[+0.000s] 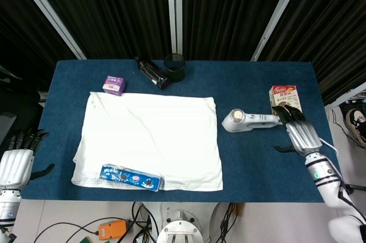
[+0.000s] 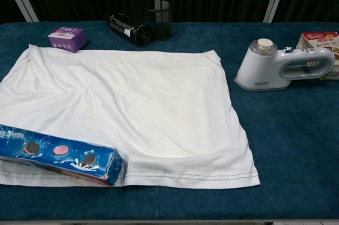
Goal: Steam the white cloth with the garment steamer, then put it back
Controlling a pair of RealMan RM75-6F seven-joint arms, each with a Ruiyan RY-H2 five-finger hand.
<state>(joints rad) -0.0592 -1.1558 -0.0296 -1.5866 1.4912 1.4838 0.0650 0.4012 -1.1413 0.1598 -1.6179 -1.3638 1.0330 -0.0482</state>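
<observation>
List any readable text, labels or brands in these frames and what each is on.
"SUPOR": on the base of the garment steamer.
Blue cookie box: lettering too blurred to read.
Red-and-cream box: print too small to read.
Purple box: print unreadable.
Dark bottle: label unreadable.
</observation>
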